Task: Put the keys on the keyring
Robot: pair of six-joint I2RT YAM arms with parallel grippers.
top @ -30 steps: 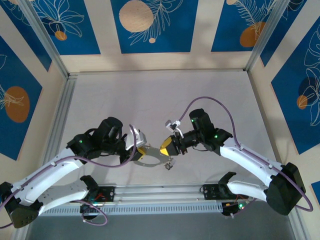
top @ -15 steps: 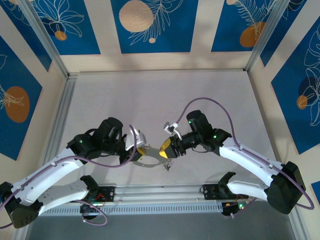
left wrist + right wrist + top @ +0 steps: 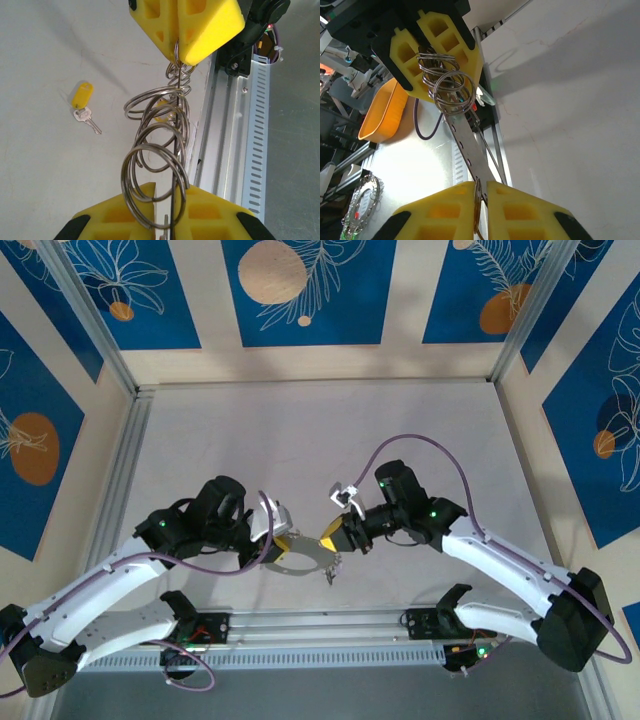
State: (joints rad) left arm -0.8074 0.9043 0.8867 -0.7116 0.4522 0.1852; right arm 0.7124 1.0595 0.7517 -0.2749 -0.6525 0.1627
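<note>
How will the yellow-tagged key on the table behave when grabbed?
The yellow-tagged key lies flat on the table, so it probably slides rather than rolls. It looks small and light. Tag and key seem loosely linked, so one likely dangles when lifted.

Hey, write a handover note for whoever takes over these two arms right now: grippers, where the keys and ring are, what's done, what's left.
Left gripper: shut on one end of the grey metal keyring, a flat ring-shaped plate with coiled wire loops on its rim.
Right gripper: shut on the other end, so the ring is held between the two.
Keys: one small metal key with a yellow plastic tag lies loose on the grey table.
Done: no threaded key can be confirmed. A small dangling piece hangs under the ring, too small to identify.
Left: pick up the yellow-tagged key and thread it on.
</note>
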